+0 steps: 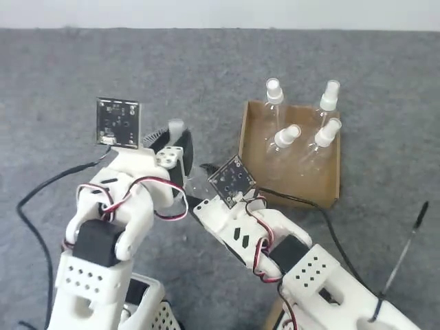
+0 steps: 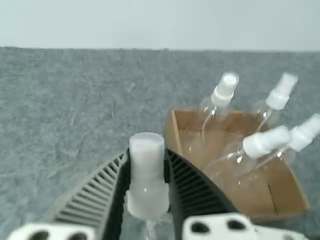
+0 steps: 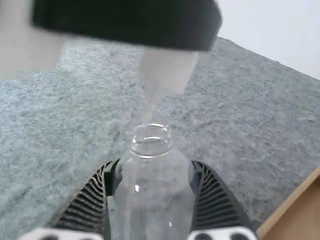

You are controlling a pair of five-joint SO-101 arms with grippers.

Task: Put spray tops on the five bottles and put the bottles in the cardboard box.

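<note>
Clear bottle [image 3: 150, 180] gripped by my right fingers [image 3: 216, 204], spray top [image 2: 146, 175] by my left fingers [image 2: 196, 186] (tilted, it may cross-thread).

1. We see two arms in white plastic shells: the left arm [image 1: 103, 227] farther from the cardboard box [image 1: 243, 134], the right arm [image 1: 275, 240] nearer it.
2. Black servo blocks [image 1: 96, 244] fill the joints of both.
3. Red, white and black wires [image 1: 148, 180] loop along each arm.
4. Each wrist bears a square dark circuit board [image 1: 117, 122] studded with small parts.
5. The left gripper [image 2: 146, 167] and right gripper [image 3: 150, 185] have black ribbed fingers on white bases with round holes.
6. A thin black cable [image 1: 27, 198] trails from the left arm, away from the box.
</note>
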